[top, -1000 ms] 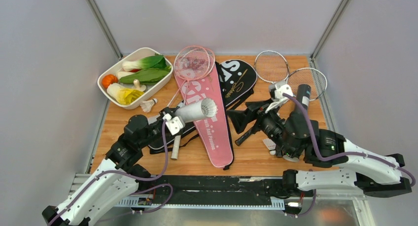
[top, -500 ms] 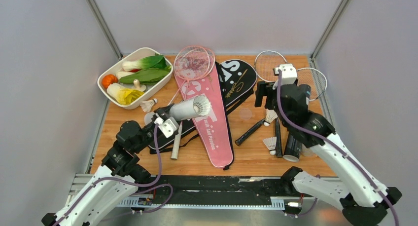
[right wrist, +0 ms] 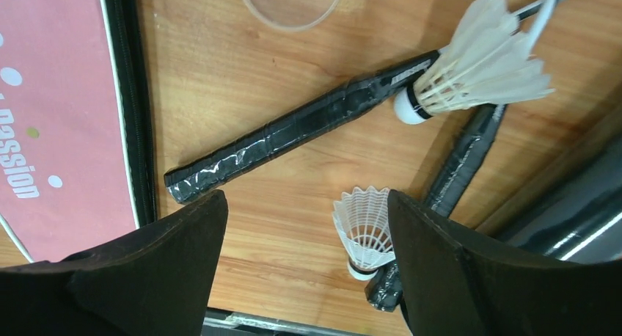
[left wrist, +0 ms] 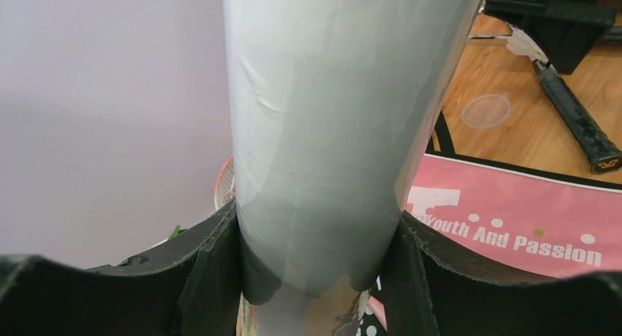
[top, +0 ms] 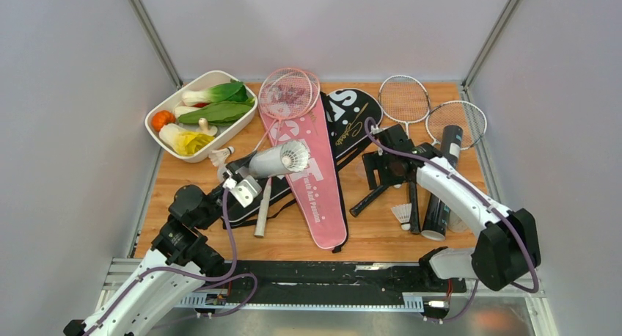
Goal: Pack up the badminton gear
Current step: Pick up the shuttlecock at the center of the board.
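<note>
My left gripper (top: pixel 242 183) is shut on a silver-white tube (top: pixel 273 162) and holds it tilted above the pink SPORT cover (top: pixel 314 185). A feather shuttlecock (top: pixel 295 155) shows in its open end. In the left wrist view the tube (left wrist: pixel 330 116) fills the space between the jaws of the left gripper (left wrist: pixel 315 248). My right gripper (top: pixel 381 167) is open and empty above the black racket handles (right wrist: pixel 293 130). In the right wrist view a white shuttlecock (right wrist: pixel 364 229) lies by the right jaw of the right gripper (right wrist: pixel 308 233), and a feather shuttlecock (right wrist: pixel 477 64) lies farther off.
A black tube (top: pixel 442 182) lies at the right. The black cover (top: pixel 352 119), a pink racket (top: pixel 287 94) and two silver rackets (top: pixel 403 99) lie at the back. Another shuttlecock (top: pixel 219 157) lies by the white vegetable dish (top: pixel 205 78). A clear lid ring (right wrist: pixel 290 6) lies on the table.
My right arm has swung down and toward the front and now hangs open over the racket handles. My left arm has risen slightly with the tube.
</note>
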`<action>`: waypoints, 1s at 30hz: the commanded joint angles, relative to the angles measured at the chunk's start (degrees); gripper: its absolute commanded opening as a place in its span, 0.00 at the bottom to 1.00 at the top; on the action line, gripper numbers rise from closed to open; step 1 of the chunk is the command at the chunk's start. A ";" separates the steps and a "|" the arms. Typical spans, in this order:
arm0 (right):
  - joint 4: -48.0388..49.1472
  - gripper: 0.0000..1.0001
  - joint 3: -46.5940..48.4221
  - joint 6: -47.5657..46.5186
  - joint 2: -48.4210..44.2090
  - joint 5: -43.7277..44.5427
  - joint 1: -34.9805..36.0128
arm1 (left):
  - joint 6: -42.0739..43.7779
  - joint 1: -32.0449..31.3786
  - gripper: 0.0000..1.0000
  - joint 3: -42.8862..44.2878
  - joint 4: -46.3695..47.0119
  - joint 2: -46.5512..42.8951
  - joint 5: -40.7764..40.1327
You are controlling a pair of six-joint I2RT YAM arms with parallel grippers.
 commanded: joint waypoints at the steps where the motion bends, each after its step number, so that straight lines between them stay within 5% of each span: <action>1: -1.52 0.81 -0.36 2.92 3.41 -4.00 -0.75 | -1.91 -0.22 0.00 0.67 5.48 -0.05 1.38; 23: -7.77 0.74 -4.00 9.63 9.00 0.67 -1.61 | -3.56 -0.22 0.00 -0.15 5.63 0.28 6.96; 30: -9.04 0.51 -4.73 12.71 8.34 -0.46 -1.67 | -3.30 -0.22 0.00 -0.25 5.65 -0.44 6.38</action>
